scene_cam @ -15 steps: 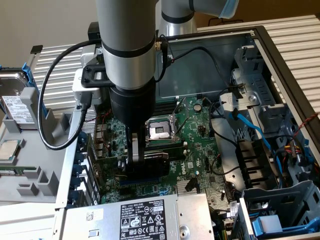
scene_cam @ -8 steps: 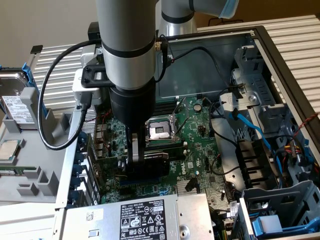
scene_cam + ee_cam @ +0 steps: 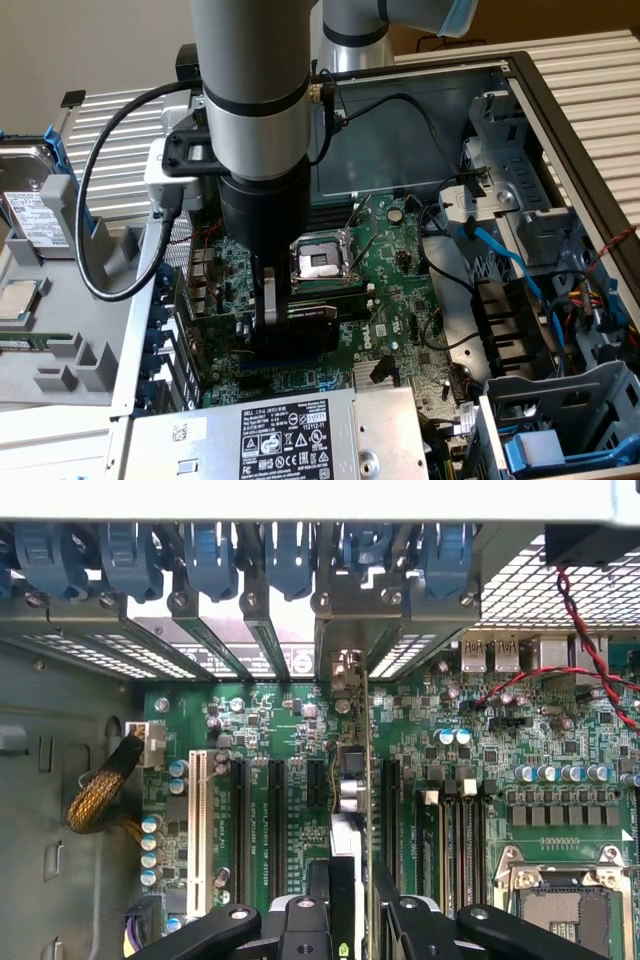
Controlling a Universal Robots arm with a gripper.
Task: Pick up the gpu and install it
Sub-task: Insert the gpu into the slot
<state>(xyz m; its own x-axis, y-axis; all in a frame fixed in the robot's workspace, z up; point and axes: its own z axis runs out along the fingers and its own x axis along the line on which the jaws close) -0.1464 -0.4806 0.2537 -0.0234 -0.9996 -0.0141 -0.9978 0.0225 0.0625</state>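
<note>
Hanging straight down into the open case (image 3: pixel 560 120), wrist vertical, grey forearm filling twelve o'clock of the exterior view, black cable (image 3: pixel 100 200) looping off toward nine o'clock. Reaching over the motherboard (image 3: pixel 400 270) with the gripper (image 3: pixel 268 315) low, just at seven o'clock of the empty CPU socket (image 3: pixel 318 262). Clamped partway on the gpu (image 3: pixel 300 318), fingers (image 3: pixel 415 930) pressing both faces, jaws neither wide nor fully closed. Held on edge, card upright, long side running along the board, black shroud facing the exterior camera. Seen edge-on in the wrist view as a thin strip (image 3: pixel 352 810) running from six o'clock up toward the rear slot bracket (image 3: pixel 345 630), lined up between the black expansion slots (image 3: pixel 275 820), blue slot latches (image 3: pixel 290 560) above at twelve o'clock. Hard to tell whether the card's bottom edge sits in a slot or merely hovers over it: contact hidden by the gripper body in the exterior view and by the card's own edge in the wrist view. Cut off at six o'clock of the wrist view, finger bases only partly shown. Partly masked by the arm, the board's nine o'clock region. Standing at six o'clock of the exterior view, the power supply (image 3: pixel 300 430) with its label.
</note>
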